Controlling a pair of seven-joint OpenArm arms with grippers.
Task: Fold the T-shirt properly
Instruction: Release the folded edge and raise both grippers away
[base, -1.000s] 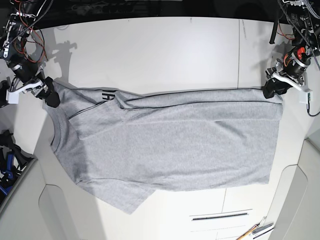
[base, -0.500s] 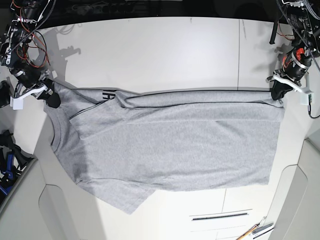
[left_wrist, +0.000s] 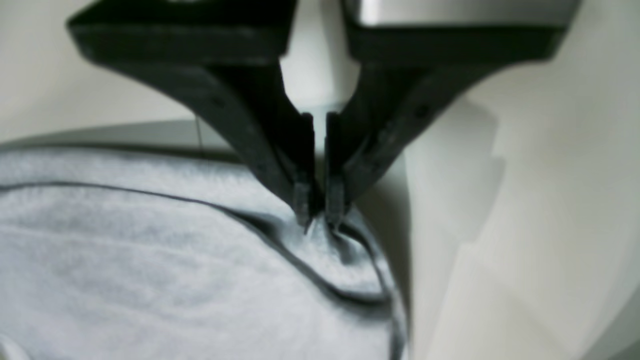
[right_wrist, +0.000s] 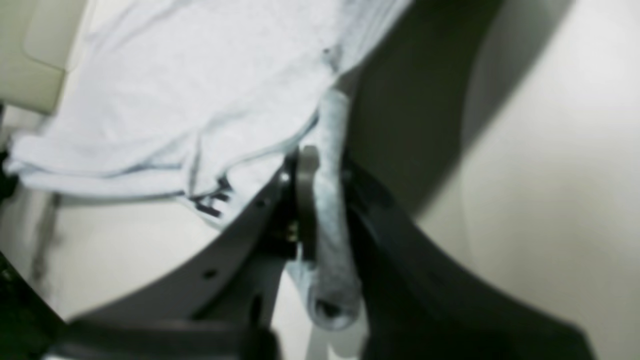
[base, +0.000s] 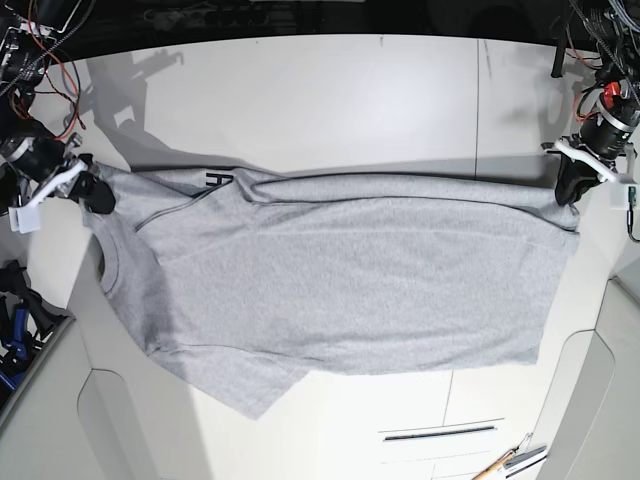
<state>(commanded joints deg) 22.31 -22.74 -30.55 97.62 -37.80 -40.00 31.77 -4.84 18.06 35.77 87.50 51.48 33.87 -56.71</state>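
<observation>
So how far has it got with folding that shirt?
Early on, it seems. One lengthwise fold looks made: the T-shirt lies doubled across the table, black lettering peeking out at its upper edge. In hand: the left tool pinches the hem corner and the right tool grips the collar end, holding the top edge taut. Left: tucking the loose sleeve and folding it crosswise.

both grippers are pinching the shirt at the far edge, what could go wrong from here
The left gripper holds only a thin pinch of the T-shirt at its corner, so the fabric could slip out under tension. The right gripper clamps a bunched roll of cloth, which may leave a crooked fold. The near sleeve lies on the table and could drag.
</observation>
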